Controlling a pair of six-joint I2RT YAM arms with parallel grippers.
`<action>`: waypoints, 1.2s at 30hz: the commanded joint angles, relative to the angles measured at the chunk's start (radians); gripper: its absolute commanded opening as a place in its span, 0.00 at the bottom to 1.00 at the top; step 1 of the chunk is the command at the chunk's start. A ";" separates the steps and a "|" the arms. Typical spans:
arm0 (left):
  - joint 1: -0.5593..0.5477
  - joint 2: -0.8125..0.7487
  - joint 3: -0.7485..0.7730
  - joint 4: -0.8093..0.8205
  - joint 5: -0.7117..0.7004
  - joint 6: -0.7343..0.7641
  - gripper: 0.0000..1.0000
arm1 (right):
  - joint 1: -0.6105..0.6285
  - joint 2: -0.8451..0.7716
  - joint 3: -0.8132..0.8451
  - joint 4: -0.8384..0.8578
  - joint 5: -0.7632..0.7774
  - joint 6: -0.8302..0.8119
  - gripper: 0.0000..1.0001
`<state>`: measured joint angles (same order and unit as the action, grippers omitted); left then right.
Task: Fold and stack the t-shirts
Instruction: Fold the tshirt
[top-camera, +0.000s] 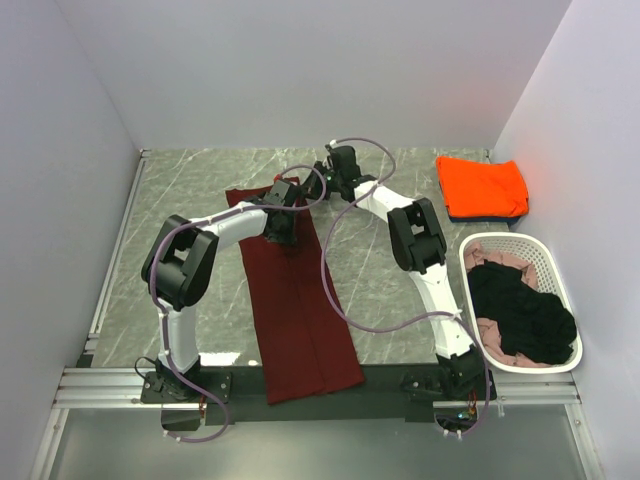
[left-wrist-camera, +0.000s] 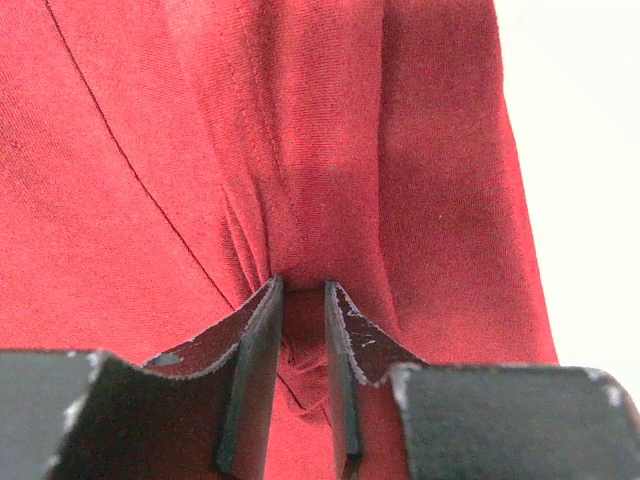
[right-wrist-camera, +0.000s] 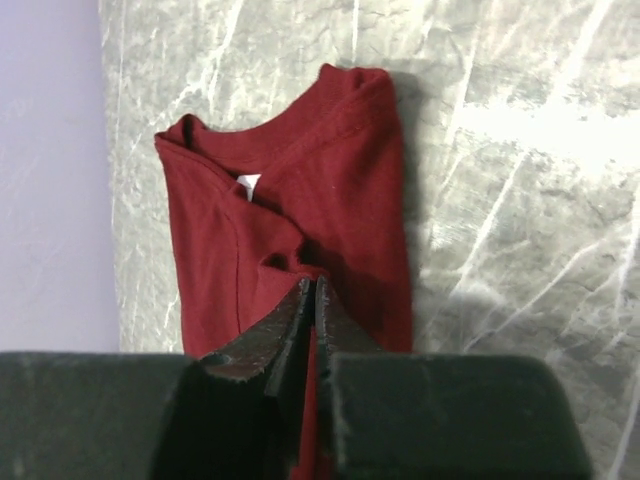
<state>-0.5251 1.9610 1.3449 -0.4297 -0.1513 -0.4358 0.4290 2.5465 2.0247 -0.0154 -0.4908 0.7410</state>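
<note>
Left pincer (left-wrist-camera: 303, 300) was clamped on a pinched-up ridge of the dark maroon cloth t-shirt (top-camera: 300, 310), with the fabric bunched between the two dark fingers and creases running up from the bite. Right pincer (right-wrist-camera: 313, 292) had its fingers squeezed together on another little fold of the same shirt, close to the collar end, where a small white tag showed inside the neckline.

The shirt itself lay folded into a long narrow strip down the middle of the grey marble-pattern table (top-camera: 200, 190), collar end far from the bases, hem end hanging at the near edge. Both pincers sat at the far part of the strip, near each other.

Left arm went up from its base, bent at the elbow and reached right onto the cloth. Right arm arched up and leftward over the table to get there.

Off to the right, a folded bright orange t-shirt (top-camera: 482, 183) sat on top of a dark blue one (top-camera: 490, 216), and a white perforated plastic basket (top-camera: 508, 238) held a crumpled black shirt (top-camera: 520, 310) and a pale pink one (top-camera: 490, 329).
</note>
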 joint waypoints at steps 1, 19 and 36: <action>-0.006 0.021 0.017 -0.035 0.013 -0.018 0.31 | -0.019 -0.002 0.025 0.020 0.032 -0.017 0.14; 0.023 -0.126 0.189 -0.184 -0.077 -0.150 0.61 | -0.053 -0.555 -0.429 -0.245 0.185 -0.272 0.43; 0.023 0.085 0.221 -0.152 -0.042 -0.205 0.62 | 0.113 -1.241 -1.235 -0.411 0.296 -0.259 0.55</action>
<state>-0.4999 2.0018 1.5059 -0.5945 -0.1886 -0.6403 0.5285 1.4063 0.8173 -0.4065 -0.2413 0.4633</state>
